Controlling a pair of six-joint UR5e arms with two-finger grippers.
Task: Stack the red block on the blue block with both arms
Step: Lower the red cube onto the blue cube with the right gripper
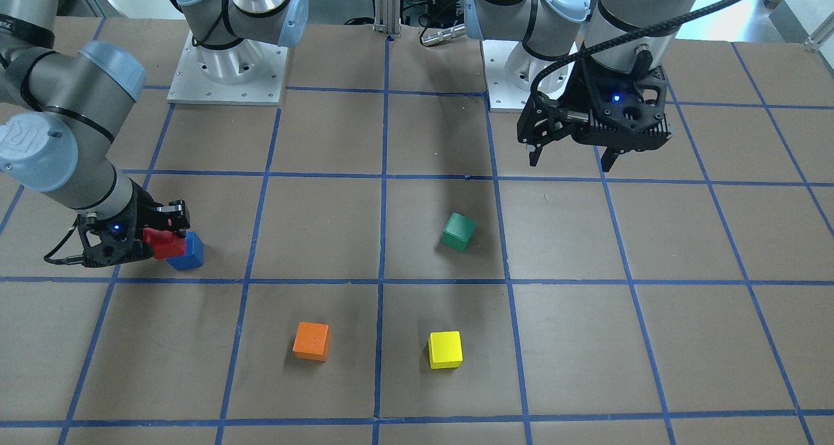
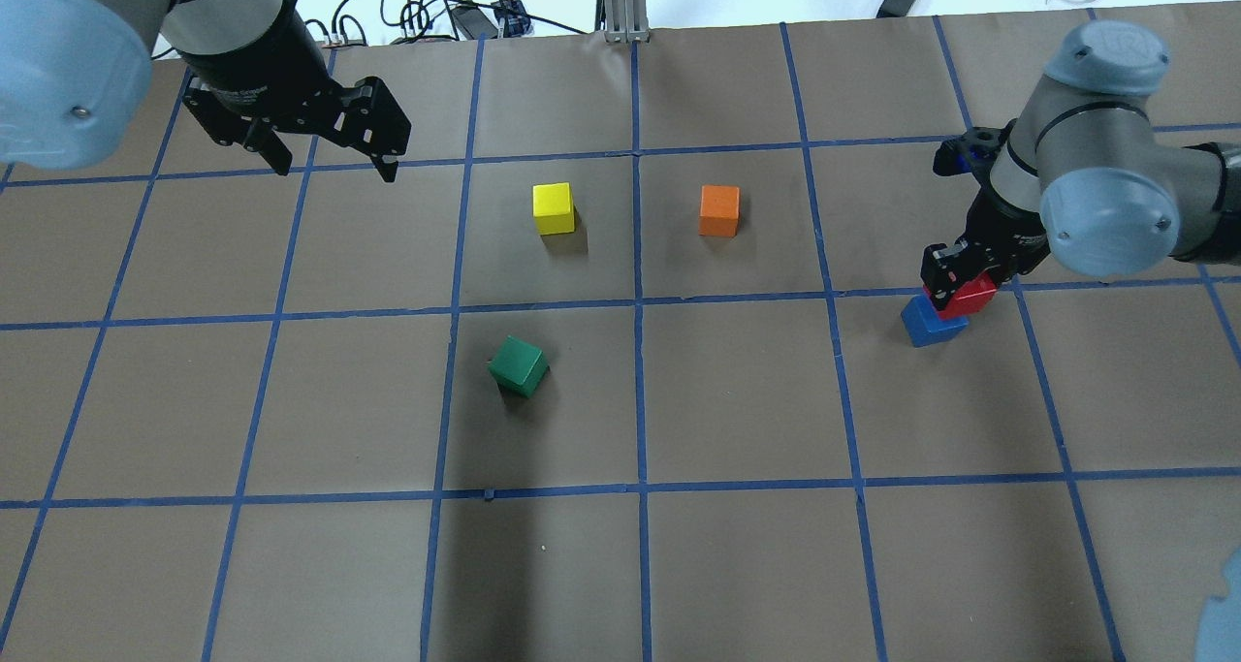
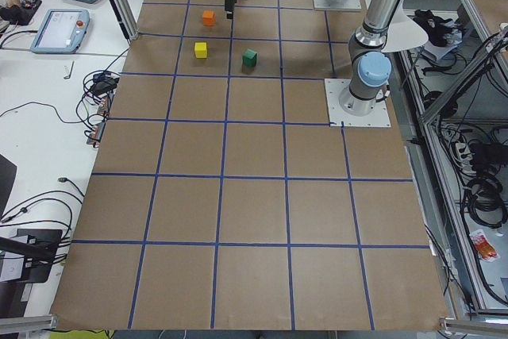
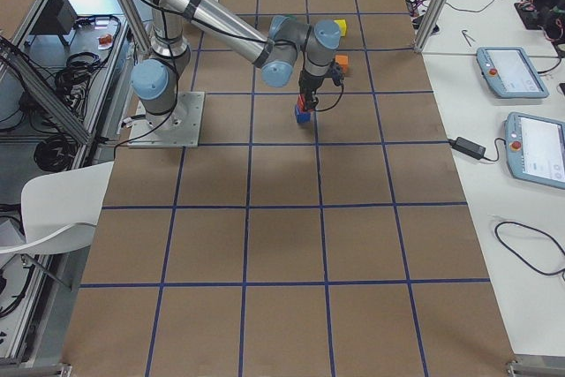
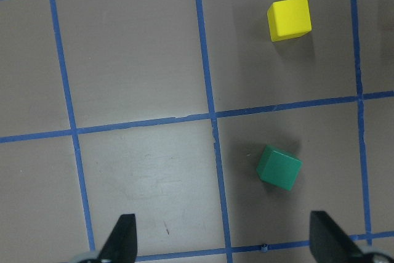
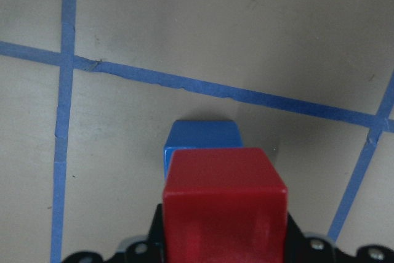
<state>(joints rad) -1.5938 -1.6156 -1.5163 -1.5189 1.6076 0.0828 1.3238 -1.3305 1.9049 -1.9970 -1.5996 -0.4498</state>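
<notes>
The red block (image 1: 159,243) is held in my right gripper (image 1: 166,235), which is shut on it. It sits over the blue block (image 1: 189,253), offset so that part of the blue top shows. I cannot tell whether the two touch. In the overhead view the red block (image 2: 967,297) overlaps the blue block (image 2: 931,323) under the right gripper (image 2: 955,289). The right wrist view shows the red block (image 6: 225,204) covering the near part of the blue block (image 6: 200,138). My left gripper (image 1: 570,159) is open and empty, high above the table and far from both blocks; it also shows in the overhead view (image 2: 334,168).
A green block (image 2: 518,365) lies tilted near the table's middle. A yellow block (image 2: 553,207) and an orange block (image 2: 719,210) lie beyond it. The left wrist view shows the green block (image 5: 279,166) and the yellow block (image 5: 289,18). Blue tape lines grid the brown table.
</notes>
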